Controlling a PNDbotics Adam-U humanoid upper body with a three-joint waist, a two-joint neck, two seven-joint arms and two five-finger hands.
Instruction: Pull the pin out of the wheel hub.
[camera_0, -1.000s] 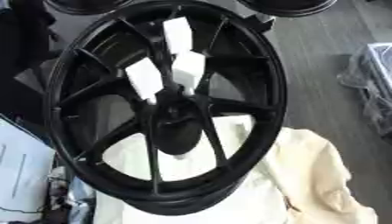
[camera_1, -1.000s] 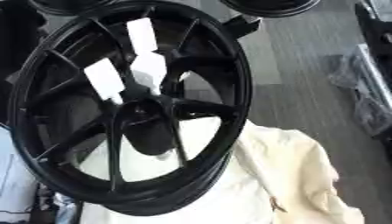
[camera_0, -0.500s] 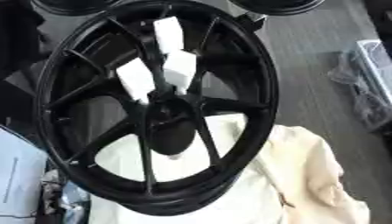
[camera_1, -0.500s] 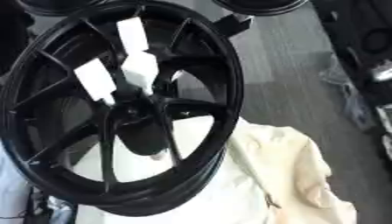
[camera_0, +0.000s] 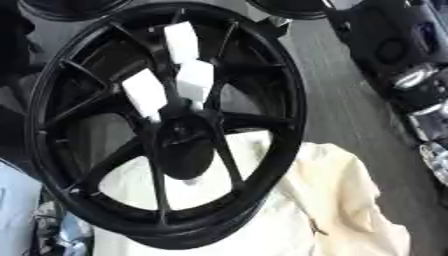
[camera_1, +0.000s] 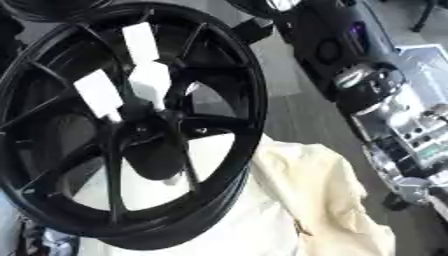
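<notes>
You have one black wheel (camera_0: 166, 125) lying on a cream cloth (camera_0: 350, 200), three white blocks (camera_0: 194, 80) standing just above its hub (camera_0: 184, 137). Neither hand shows, so finger state can't be told. Camera has swung right since before; wheel unmoved.

Black spoked wheel hub (camera_0: 166, 130) lies tilted, filling the left of view, lower rim on cream cloth (camera_0: 341, 210). Three white blocks (camera_0: 194, 77) stick up near its centre; pin not distinguishable.

I see the wheel (camera_0: 166, 125) resting on a cloth (camera_0: 341, 210) that spreads out to its right. Three tags (camera_0: 194, 77) sit on the spokes behind the hub (camera_0: 184, 145). A robot arm (camera_1: 367, 90) stands at my far right.
</notes>
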